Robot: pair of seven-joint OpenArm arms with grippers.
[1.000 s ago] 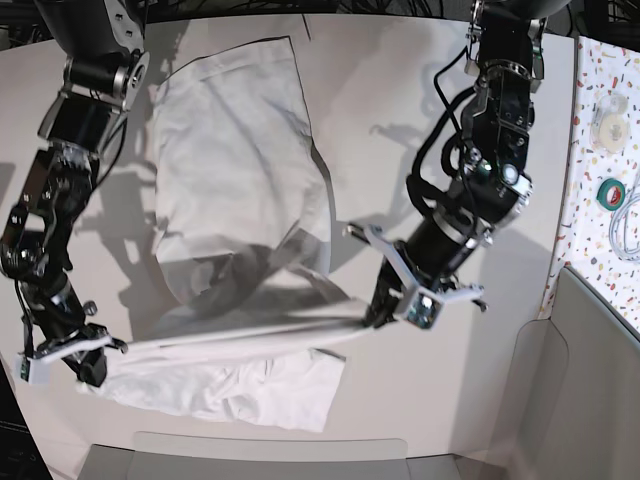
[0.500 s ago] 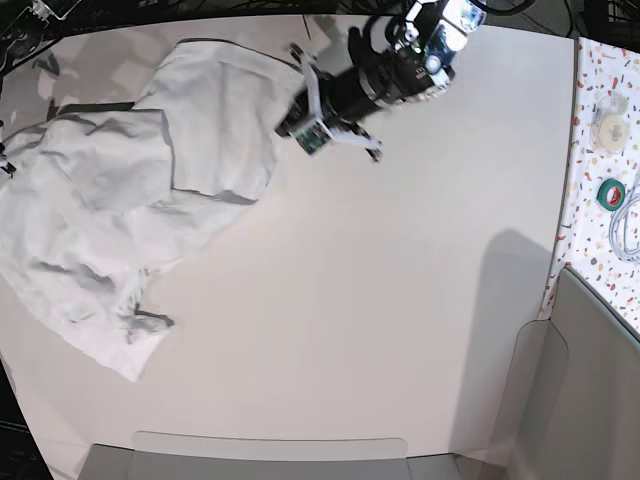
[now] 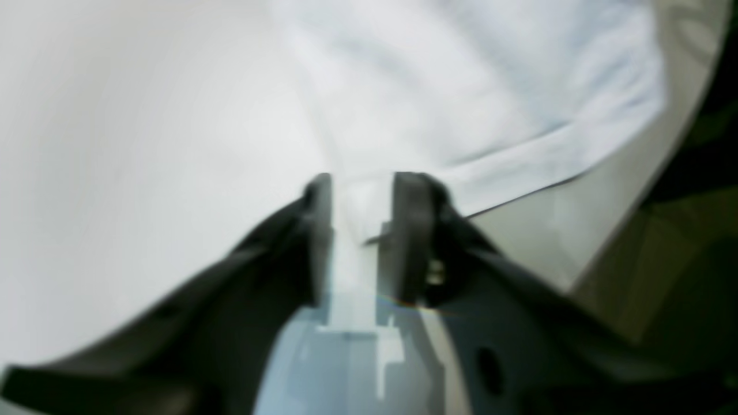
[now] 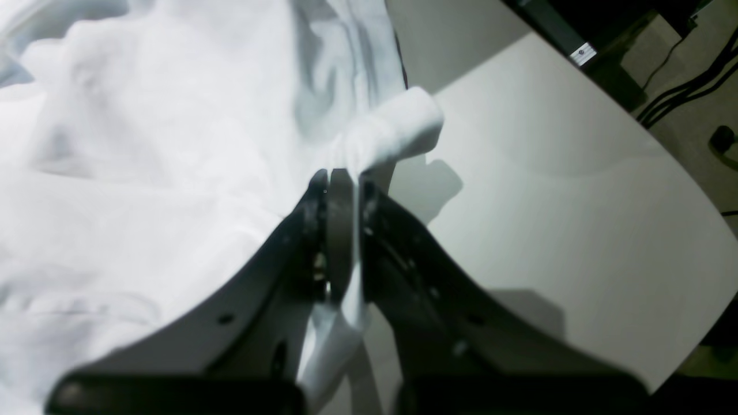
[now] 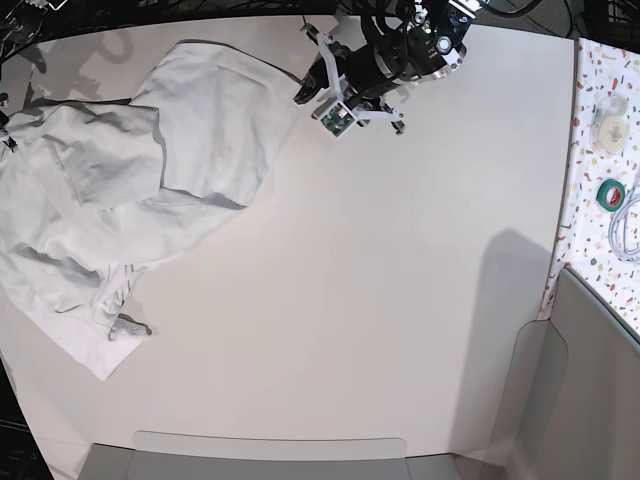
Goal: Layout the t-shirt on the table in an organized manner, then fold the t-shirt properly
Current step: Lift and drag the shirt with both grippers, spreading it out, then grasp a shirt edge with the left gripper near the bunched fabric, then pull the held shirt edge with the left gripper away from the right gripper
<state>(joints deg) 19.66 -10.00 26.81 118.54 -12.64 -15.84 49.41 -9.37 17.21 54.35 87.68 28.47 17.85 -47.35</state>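
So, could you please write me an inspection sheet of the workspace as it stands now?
Surface: off-white table, mostly bare.
Job's things: white t-shirt, crumpled, lying over the table's far-left part, not yet flat.
Clutter: tape rolls on the speckled side strip.
Grippers: left pincer open, nothing between its jaws; right pincer shut on a bunched fold of the t-shirt.
Cables: white cable on the strip; black leads on the floor.
Surroundings: grey panels along the table's near edge and right side.

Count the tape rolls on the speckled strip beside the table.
2: a pale roll toward the back of the speckled strip, and a green roll just in front of it. Others may lie out of frame.
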